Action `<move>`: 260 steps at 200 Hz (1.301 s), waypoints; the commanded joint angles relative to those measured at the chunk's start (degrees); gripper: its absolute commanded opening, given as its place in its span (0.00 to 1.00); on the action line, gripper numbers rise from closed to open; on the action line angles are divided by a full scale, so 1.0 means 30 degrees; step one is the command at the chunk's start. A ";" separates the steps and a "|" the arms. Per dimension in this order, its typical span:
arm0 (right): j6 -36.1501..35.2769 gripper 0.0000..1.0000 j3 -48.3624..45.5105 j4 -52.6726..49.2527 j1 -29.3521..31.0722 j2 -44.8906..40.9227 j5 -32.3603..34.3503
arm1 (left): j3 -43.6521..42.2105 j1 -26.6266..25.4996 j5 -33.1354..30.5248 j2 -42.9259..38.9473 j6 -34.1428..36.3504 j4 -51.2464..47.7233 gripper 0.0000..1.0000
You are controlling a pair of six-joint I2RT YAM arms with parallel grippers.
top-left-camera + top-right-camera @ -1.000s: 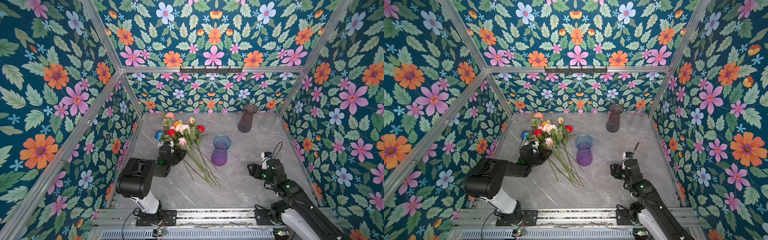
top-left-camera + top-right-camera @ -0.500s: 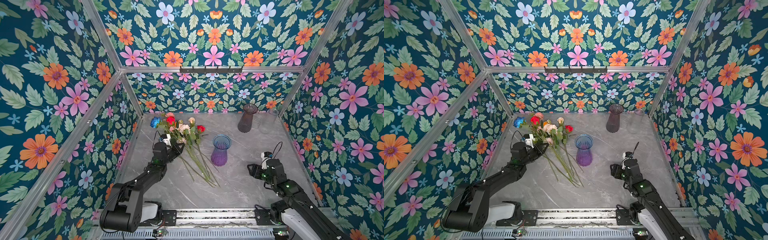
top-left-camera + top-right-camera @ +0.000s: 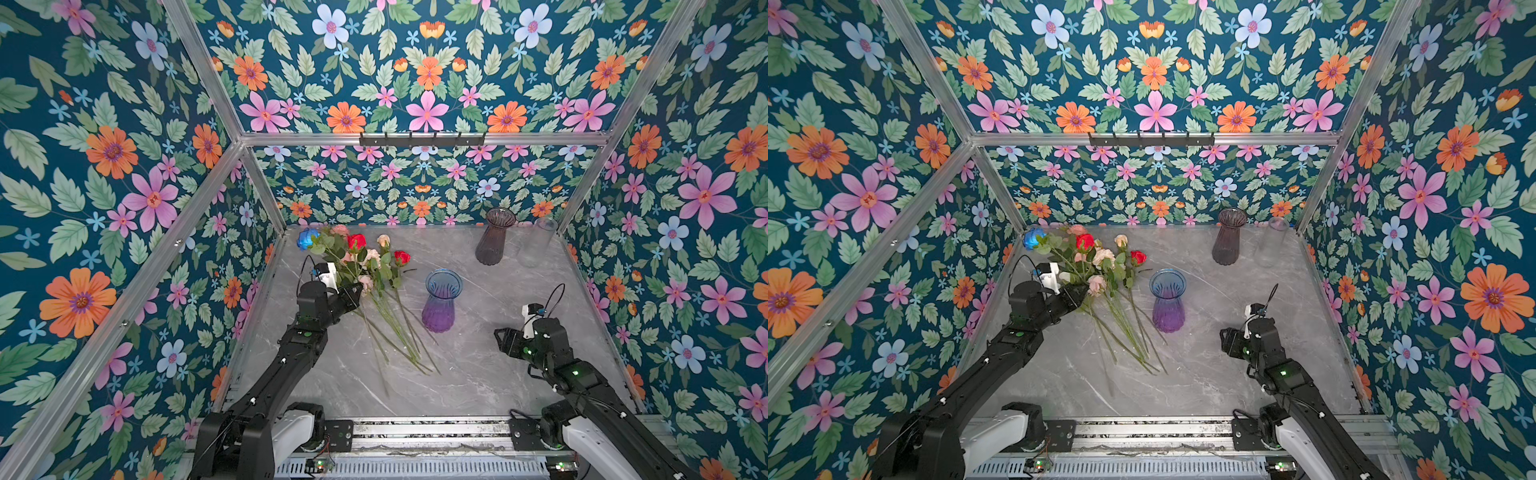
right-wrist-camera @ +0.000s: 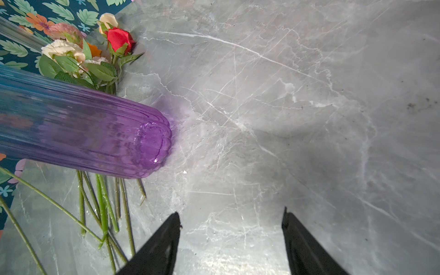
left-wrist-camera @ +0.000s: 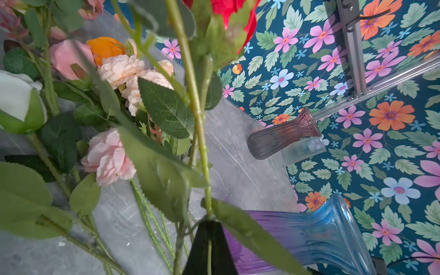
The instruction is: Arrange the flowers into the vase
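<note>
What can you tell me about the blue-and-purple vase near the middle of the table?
The blue-and-purple vase is ribbed, translucent glass, blue at the flared mouth and fading to purple at the rounded belly. It stands upright and empty near the middle of the grey marbled table. Loose flower stems lie close beside its base; whether they touch it is unclear. Nothing grips it.

flowers [image 3: 376, 278] lay heaped on the table [image 3: 478, 386], left of centre. heads pointed to the far left corner, stem ends fanned toward the near middle. centre vase [image 3: 441, 303] stood upright just right of the heap. far vase [image 3: 494, 237] stood by the far wall, right of centre, with cylinder vase [image 3: 536, 243] just right of it. left gripper [image 3: 354, 291] sat at the heap's left side. right gripper [image 3: 500, 337] sat near right, apart from the centre vase.
</note>
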 commanded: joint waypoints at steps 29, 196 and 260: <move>0.0010 0.69 0.0026 0.0364 0.0024 -0.0157 0.0044 | 0.0101 0.0021 0.0127 -0.0122 0.0041 0.0062 0.00; -0.0039 0.69 -0.0002 0.0426 0.0038 -0.0168 -0.0065 | 0.0651 0.0079 0.2869 0.1137 -0.2688 0.3943 0.45; -0.0039 0.69 0.0007 0.0407 0.0011 -0.0193 -0.0045 | -0.0252 0.0079 0.2296 0.1458 -0.2382 0.3561 0.46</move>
